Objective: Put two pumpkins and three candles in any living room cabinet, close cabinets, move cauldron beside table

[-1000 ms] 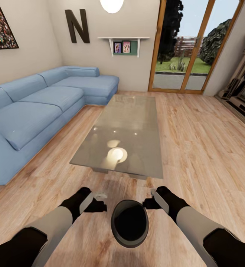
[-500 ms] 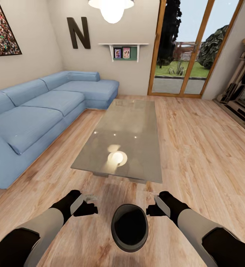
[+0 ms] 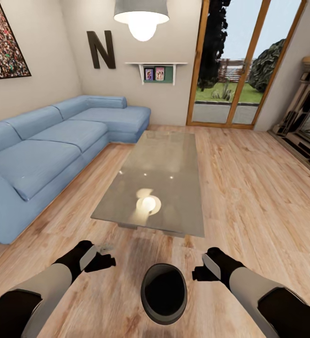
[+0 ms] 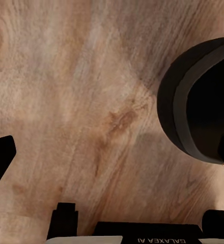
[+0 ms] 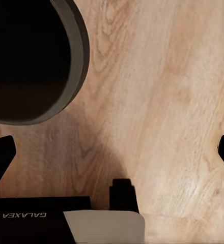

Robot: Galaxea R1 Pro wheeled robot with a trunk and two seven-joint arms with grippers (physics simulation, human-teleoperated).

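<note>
Cauldron [image 3: 164,293] on floor [image 3: 249,188], between both parted jaws, untouched

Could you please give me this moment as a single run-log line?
cauldron: on floor by table | left gripper: open, clear of cauldron | right gripper: open, clear of cauldron
</note>
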